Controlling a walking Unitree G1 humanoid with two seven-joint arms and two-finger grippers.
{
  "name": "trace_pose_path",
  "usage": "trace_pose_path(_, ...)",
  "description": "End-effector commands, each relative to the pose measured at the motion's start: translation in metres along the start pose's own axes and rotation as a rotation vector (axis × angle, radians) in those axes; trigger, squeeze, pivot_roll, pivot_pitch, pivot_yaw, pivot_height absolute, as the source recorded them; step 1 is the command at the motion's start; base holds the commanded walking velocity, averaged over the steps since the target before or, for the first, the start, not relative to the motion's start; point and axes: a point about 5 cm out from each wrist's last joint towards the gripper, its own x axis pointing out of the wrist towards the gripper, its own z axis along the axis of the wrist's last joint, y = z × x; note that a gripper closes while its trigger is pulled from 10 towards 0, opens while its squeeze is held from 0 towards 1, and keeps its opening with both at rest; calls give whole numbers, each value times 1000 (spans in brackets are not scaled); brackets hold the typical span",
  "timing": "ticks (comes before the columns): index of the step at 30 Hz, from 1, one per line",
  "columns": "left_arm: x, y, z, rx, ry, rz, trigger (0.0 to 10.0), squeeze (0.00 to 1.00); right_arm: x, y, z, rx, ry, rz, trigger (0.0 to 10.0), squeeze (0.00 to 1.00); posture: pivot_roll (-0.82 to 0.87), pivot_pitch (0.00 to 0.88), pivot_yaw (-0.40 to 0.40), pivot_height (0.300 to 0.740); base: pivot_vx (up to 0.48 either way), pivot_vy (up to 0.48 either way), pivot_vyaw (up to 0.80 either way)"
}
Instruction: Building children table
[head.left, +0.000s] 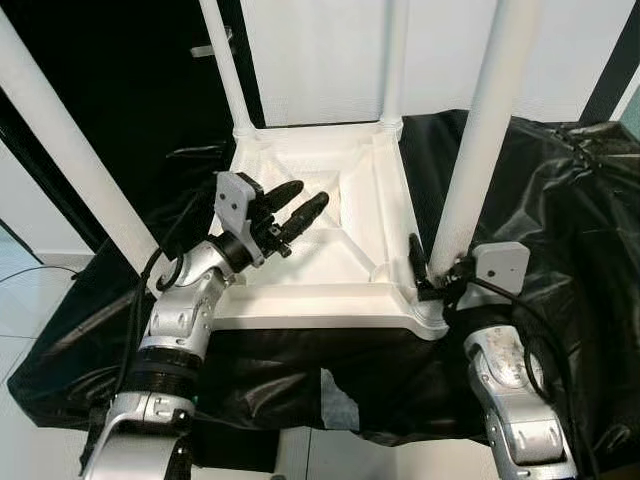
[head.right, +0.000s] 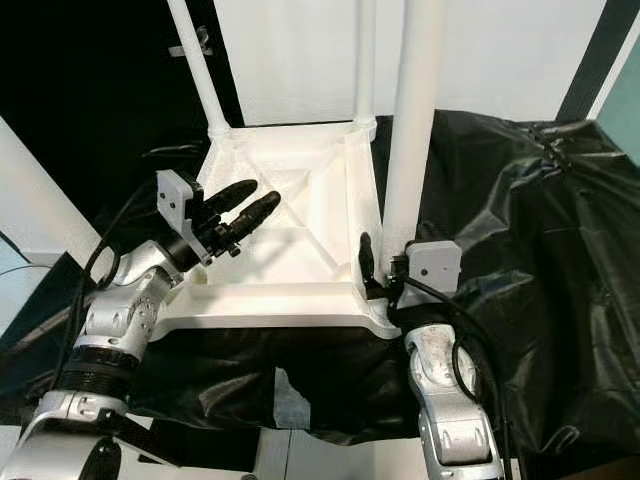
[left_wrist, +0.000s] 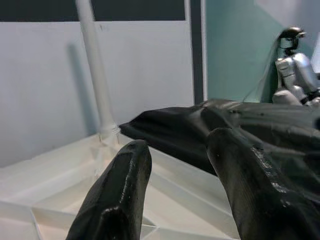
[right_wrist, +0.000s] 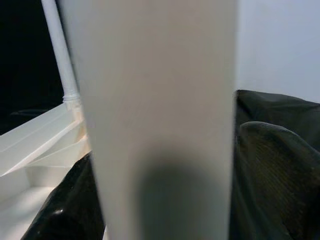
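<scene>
Four table legs (head.left: 487, 130), one tabletop (head.left: 300, 300), two hands (head.left: 292, 213)

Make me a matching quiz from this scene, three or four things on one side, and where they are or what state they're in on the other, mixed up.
Things
1. left gripper
2. right gripper
3. white plastic children's table top
4. crinkled black plastic sheet

States
A. spread beneath the table
B. lying upside down, legs pointing up
C. open, hovering over the underside
D. open around the near right white leg

Pairs: 1-C, 2-D, 3-B, 4-A
</scene>
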Motion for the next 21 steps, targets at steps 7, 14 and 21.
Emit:
trace_pose_path(7,-9,-19,-13,-19,74,109,10000,0,1,5,-5,14,-7,34,10000,0,27,0,15,740,0,0,0)
trace_pose_path(14,-26,-27,-24,-27,142,230,10000,0,-10,2,-8,12,15,11,10000,0,25,0,21,740,0,0,0)
trace_pose_path(21,-40,-21,-30,-41,216,352,10000,0,-6,3,-6,14,0,11,10000,0,35,0,20,740,0,0,0)
